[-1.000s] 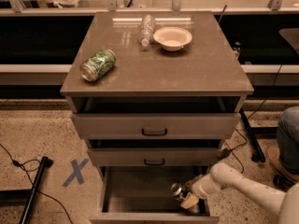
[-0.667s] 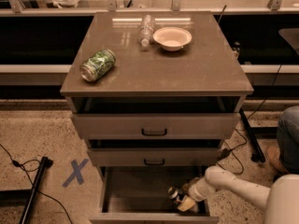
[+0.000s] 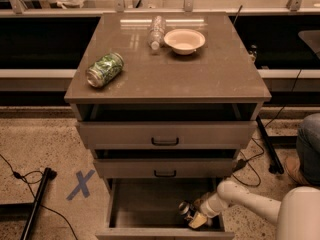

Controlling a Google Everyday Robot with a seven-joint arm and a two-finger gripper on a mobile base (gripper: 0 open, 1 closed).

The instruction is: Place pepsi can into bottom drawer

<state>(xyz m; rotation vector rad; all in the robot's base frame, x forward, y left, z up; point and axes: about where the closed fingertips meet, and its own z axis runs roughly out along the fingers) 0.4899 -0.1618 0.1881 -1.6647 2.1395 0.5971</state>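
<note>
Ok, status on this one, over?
Gripper low inside bottom drawer, front right. Pepsi can at its tip, within the drawer walls; hold or release unconfirmed. Green can up on cabinet top, nothing in the way.

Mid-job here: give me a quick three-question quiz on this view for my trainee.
1. True or false: the claw is down in the bottom drawer.
2. What lies at the left of the cabinet top? A. green can B. bowl C. bottle
3. Fill in: the pepsi can is in the drawer's ____ half, by the claw.

Key: 1 true; 2 A; 3 right.
</note>
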